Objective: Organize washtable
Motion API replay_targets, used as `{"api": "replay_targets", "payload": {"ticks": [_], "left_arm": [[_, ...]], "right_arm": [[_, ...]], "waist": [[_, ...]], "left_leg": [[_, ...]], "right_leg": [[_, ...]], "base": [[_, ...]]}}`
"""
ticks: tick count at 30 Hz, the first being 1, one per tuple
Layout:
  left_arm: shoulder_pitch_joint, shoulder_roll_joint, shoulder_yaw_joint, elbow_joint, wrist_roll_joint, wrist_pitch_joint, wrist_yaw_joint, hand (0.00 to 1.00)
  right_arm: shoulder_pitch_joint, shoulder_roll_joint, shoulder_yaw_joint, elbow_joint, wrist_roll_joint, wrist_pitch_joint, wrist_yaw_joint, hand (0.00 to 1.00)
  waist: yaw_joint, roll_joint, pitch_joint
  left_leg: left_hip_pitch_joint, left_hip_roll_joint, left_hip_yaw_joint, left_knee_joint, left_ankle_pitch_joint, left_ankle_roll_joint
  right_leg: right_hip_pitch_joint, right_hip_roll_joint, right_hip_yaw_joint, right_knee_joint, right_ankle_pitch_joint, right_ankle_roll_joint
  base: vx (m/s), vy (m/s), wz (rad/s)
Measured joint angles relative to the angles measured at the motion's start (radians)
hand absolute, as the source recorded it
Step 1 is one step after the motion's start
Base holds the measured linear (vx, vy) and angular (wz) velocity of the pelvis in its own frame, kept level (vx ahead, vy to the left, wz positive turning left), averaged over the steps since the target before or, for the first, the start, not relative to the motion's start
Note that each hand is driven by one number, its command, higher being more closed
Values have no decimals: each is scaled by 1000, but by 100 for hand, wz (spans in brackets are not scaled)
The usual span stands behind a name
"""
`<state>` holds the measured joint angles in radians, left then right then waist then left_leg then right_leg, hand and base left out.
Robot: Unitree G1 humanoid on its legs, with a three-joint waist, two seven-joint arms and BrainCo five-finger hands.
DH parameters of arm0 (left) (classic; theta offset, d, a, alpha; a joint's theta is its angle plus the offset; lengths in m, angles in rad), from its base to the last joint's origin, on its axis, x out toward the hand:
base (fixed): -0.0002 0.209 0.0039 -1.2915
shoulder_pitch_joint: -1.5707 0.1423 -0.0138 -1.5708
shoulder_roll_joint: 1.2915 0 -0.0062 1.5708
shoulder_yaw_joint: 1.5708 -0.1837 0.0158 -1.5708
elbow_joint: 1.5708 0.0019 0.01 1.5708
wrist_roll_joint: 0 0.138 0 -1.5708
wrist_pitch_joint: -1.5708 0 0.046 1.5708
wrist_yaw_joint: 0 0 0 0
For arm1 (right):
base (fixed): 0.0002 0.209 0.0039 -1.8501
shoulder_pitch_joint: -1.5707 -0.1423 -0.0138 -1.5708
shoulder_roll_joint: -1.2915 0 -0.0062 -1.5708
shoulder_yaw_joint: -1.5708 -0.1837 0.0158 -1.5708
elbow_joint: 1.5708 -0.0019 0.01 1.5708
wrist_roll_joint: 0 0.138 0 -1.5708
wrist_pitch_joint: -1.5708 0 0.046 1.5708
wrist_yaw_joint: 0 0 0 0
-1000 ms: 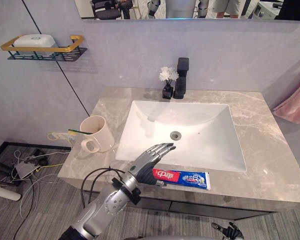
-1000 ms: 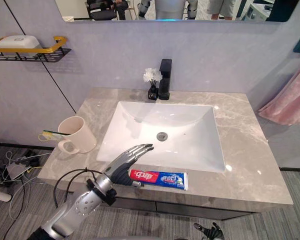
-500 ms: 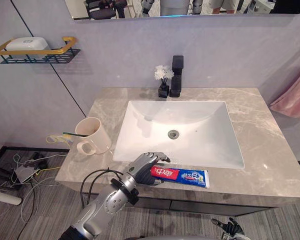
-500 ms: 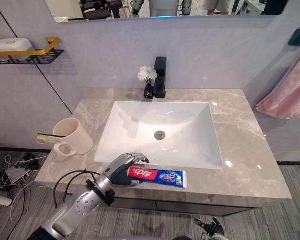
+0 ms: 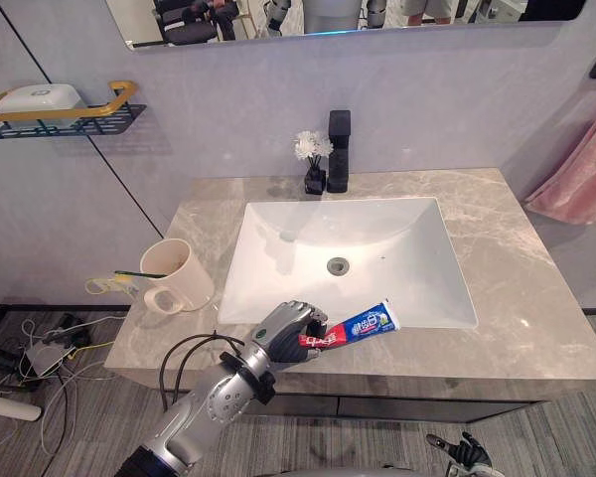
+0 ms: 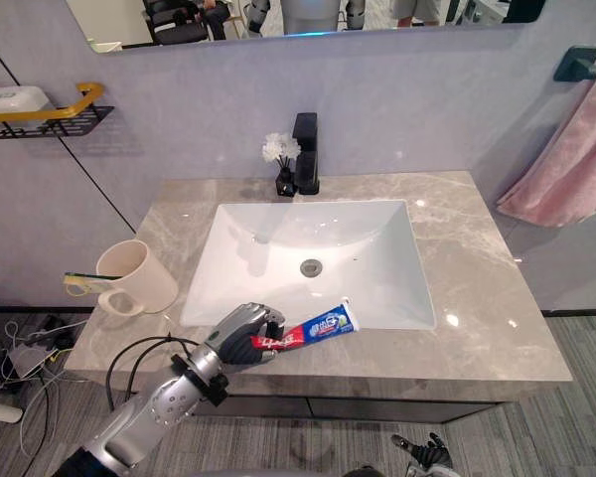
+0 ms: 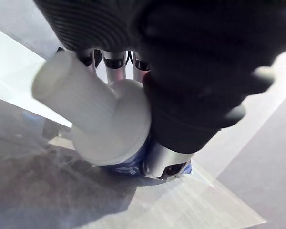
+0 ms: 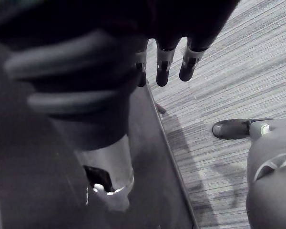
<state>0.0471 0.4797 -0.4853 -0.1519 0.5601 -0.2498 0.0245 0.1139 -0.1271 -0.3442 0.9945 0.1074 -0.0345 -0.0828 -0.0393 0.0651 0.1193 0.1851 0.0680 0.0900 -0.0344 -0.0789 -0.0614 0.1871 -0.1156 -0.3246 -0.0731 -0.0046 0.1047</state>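
Observation:
My left hand (image 5: 286, 328) is shut on the cap end of a red, white and blue toothpaste tube (image 5: 356, 327) at the front edge of the marble washtable (image 5: 517, 328). The tube is lifted and tilts up to the right over the sink's front rim. In the left wrist view its white cap (image 7: 93, 117) pokes out between my curled fingers and thumb. A cream mug (image 5: 180, 274) with a toothbrush (image 5: 139, 274) across its rim stands on the counter's left side. My right hand (image 5: 465, 452) hangs low by the floor, fingers (image 8: 163, 64) straight.
A white sink (image 5: 348, 253) fills the counter's middle, with a black tap (image 5: 338, 151) and a small vase of white flowers (image 5: 311, 157) behind it. A wall shelf (image 5: 60, 111) carries a white soap dish. A pink towel (image 5: 586, 179) hangs at the right.
My left hand has curled round the tube's cap end and raised it off the counter, so the tube now tilts up. The camera has also shifted.

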Motion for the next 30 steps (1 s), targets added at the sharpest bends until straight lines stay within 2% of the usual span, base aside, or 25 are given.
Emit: {"api": "replay_targets", "payload": {"ticks": [5,13,17,21,23,30], "left_arm": [[6,-5,27,0,0,9,5,100],[53,-53,110,-57,0,50,79,100],[66,-134,149,-142,-1,50,117,100],[76,-184,185,-208,0,51,140,100],[91,-219,214,-275,0,53,175,100],[93,-290,277,-348,0,70,244,100]], "right_arm": [[0,0,-4,0,1,0,-2,0],[16,4,-43,-52,11,-2,-13,0],[43,19,-81,-133,20,-9,-33,0],[75,48,-91,-236,31,-19,-49,0],[92,64,-92,-288,39,-29,-52,0],[122,106,-131,-441,39,-34,-91,0]], "waist": [[-1,0,0],[0,-2,1],[6,-4,1],[3,-5,1],[6,-9,-2],[7,-16,-14]], "left_leg": [[0,1,4,-1,0,0],[0,3,41,-2,-1,0],[-15,6,62,2,-2,1],[-14,14,81,8,-9,0],[-15,19,101,15,-13,-1],[-13,24,122,16,-13,-1]], "right_leg": [[-2,1,4,-1,0,0],[-22,3,39,-1,8,-4],[-55,3,66,17,8,-3],[-56,8,84,22,8,-3],[-73,12,104,38,6,-6],[-89,13,125,52,6,-6]], "base": [[-5,0,-1],[-27,5,-13],[-37,1,-15],[-56,-11,-16],[-37,-11,-22],[-34,-7,-9]]}}
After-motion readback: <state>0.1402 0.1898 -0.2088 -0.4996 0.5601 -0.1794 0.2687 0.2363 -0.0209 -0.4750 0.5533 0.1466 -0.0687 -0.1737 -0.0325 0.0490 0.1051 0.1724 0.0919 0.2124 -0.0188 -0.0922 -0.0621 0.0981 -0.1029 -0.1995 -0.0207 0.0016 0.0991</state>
